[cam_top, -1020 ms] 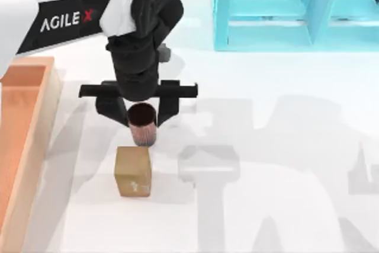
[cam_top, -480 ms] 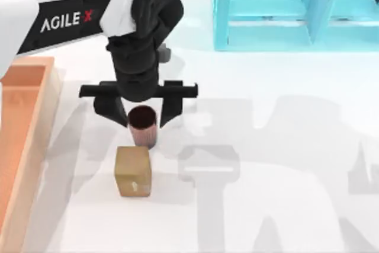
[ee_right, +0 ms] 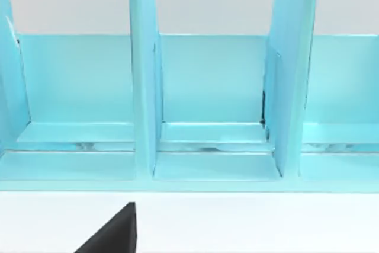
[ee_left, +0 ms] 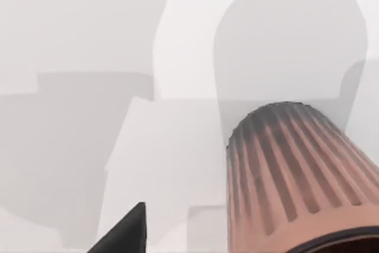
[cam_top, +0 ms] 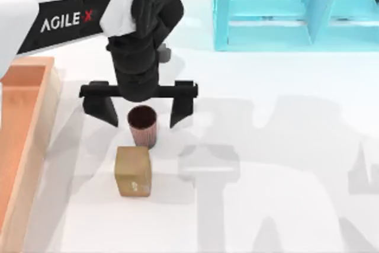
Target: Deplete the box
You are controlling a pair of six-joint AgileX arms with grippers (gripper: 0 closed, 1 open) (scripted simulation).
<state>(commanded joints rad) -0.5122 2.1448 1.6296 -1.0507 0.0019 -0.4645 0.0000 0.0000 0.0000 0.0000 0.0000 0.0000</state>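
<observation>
The box [cam_top: 23,146], a wooden bin with tan walls and an orange-brown inside, lies along the table's left edge. My left gripper [cam_top: 142,121] hangs to its right, open. Its two black fingers stand wide on either side of a ribbed reddish-brown cup [cam_top: 143,126] without touching it. The cup stands upright on the table, just behind a small golden-brown cube [cam_top: 133,171]. In the left wrist view the cup [ee_left: 296,176] is close, with one fingertip [ee_left: 127,232] apart from it. In the right wrist view, one black fingertip [ee_right: 112,235] of my right gripper shows.
A cyan shelf unit [cam_top: 278,10] stands at the back right, and its open compartments [ee_right: 213,105] face my right wrist camera. White tabletop stretches to the right of the cup and cube.
My left gripper's fingers have spread apart and let go of the cup. The cup now stands free on the table, and the arm has barely moved.
</observation>
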